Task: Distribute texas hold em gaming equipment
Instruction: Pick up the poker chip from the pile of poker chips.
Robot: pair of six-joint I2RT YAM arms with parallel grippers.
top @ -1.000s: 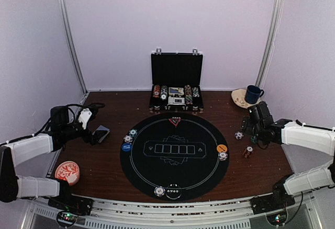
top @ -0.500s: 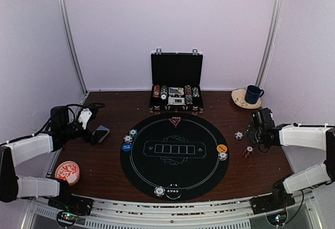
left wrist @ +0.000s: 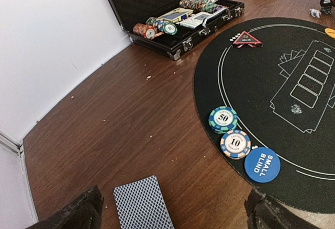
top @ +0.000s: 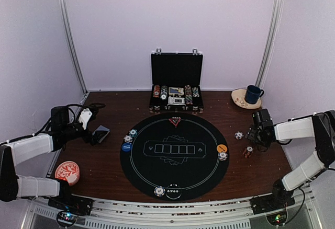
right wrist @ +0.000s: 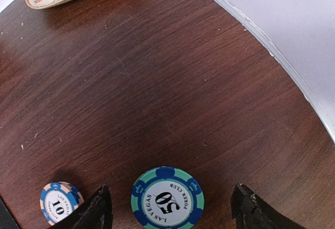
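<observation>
Left gripper (left wrist: 175, 214): fingers wide apart, with the card deck (left wrist: 142, 204) lying flat on the table (left wrist: 120, 109) between and just ahead of them. Right gripper (right wrist: 170, 210): fingers apart either side of the teal 50 chip (right wrist: 167, 196), clear of it; a white 10 chip (right wrist: 59, 202) lies nearby. Farther back, the red triangle marker (top: 175, 121) sits on the far edge of the mat (top: 157, 171).

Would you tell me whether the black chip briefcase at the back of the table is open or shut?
Open. The lid of the black briefcase stands upright, and rows of chips show inside.
</observation>
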